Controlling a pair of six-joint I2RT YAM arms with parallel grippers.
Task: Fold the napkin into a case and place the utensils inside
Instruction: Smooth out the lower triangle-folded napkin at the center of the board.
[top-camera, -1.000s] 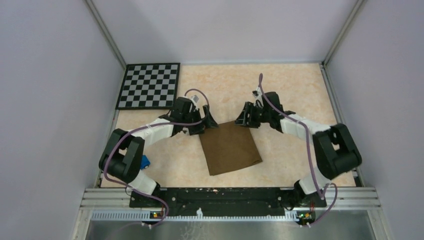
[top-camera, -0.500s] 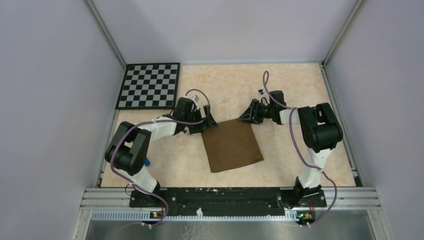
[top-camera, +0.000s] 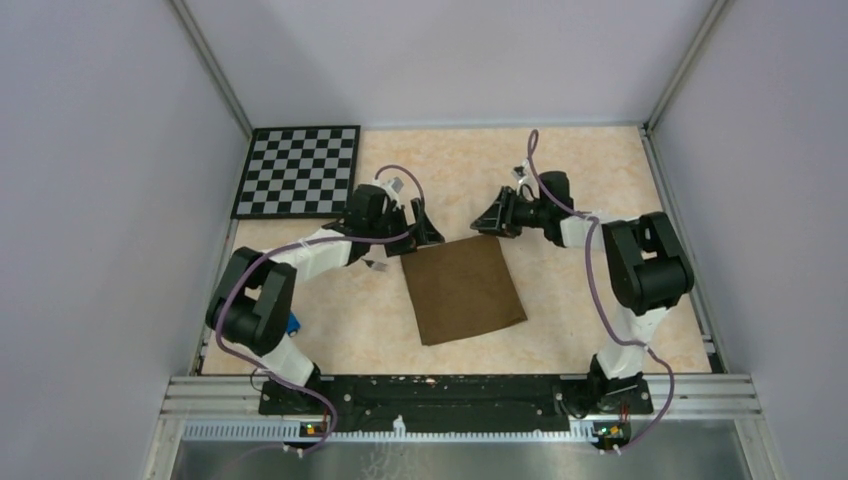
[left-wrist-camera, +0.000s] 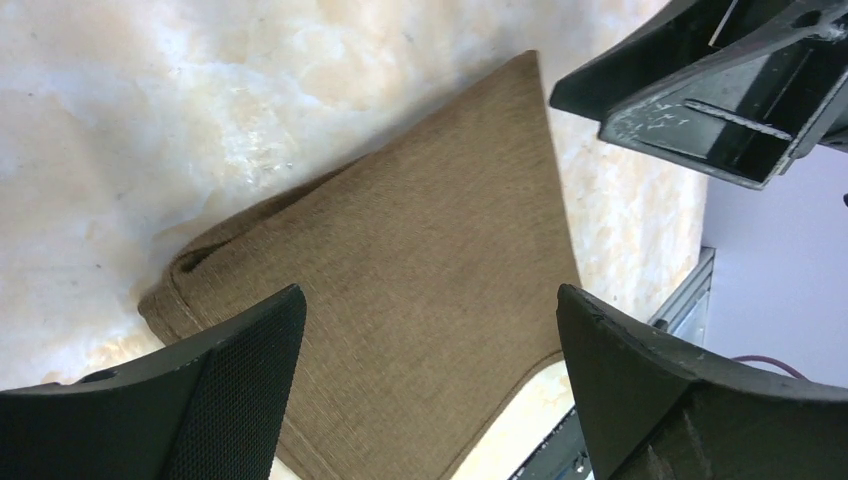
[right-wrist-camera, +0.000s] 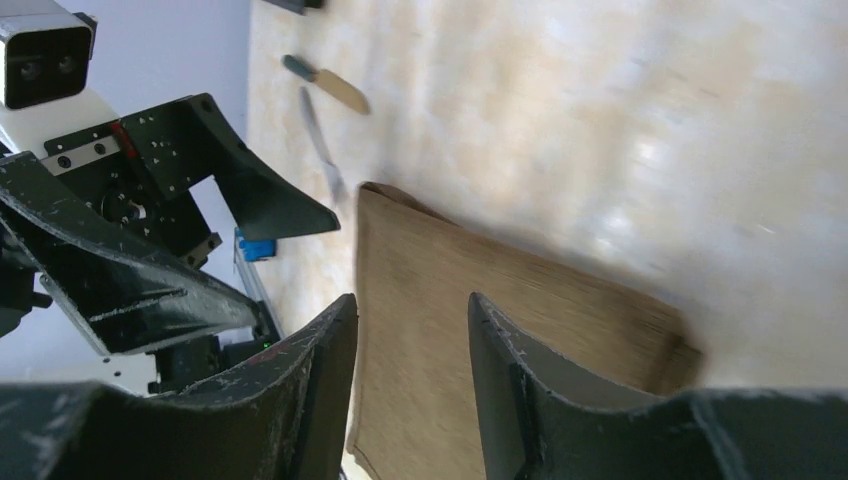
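Observation:
The dark brown napkin (top-camera: 463, 291) lies flat on the table, folded double, with the doubled layers showing at its far corners (left-wrist-camera: 180, 285). My left gripper (top-camera: 424, 228) hovers just beyond its far left corner, open wide over the cloth (left-wrist-camera: 428, 300) and holding nothing. Facing it, my right gripper (top-camera: 491, 214) is beyond the far right corner, also open and empty (right-wrist-camera: 411, 300). The utensils lie left of the napkin: a knife-like piece (right-wrist-camera: 325, 85) and a thin grey one (right-wrist-camera: 320, 140). The top view shows only a silver bit (top-camera: 375, 264) under the left arm.
A black-and-white checkerboard (top-camera: 298, 170) sits at the far left corner. A small blue toy car (top-camera: 291, 323) rests by the left arm's elbow. Grey walls close in three sides, and a metal rail (top-camera: 460, 390) runs along the near edge.
Both grippers have drawn back from the napkin's far edge toward the far side of the table. The right arm's elbow has swung in. The napkin has stayed flat.

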